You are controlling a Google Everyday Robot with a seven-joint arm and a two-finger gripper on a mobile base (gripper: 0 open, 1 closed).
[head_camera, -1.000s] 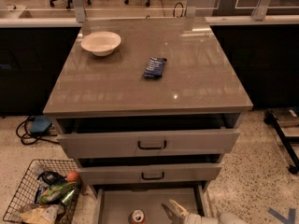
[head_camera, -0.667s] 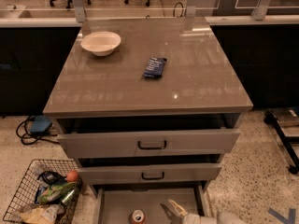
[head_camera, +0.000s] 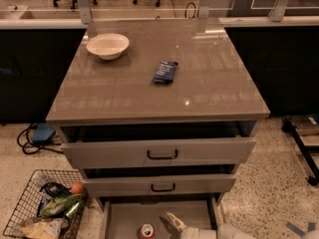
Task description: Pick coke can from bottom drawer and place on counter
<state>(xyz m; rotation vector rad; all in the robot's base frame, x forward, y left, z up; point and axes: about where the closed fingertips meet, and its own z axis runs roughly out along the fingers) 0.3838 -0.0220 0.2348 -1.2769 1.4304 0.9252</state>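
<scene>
Coke can (head_camera: pixel 146 231) stood upright on the floor of the pulled-out bottom drawer (head_camera: pixel 149 210), near its front edge and at the lower border of the camera view. The pincer (head_camera: pixel 168 219) was inside the same drawer, just right of the can and apart from it, with its two prongs spread and nothing between them. On the tabletop (head_camera: pixel 124 91) above lay a white bowl (head_camera: pixel 107 45) at the rear left and a dark blue packet (head_camera: pixel 165 71) near the centre, while a wire basket (head_camera: pixel 25 210) of items sat on the floor left of the cabinet.
</scene>
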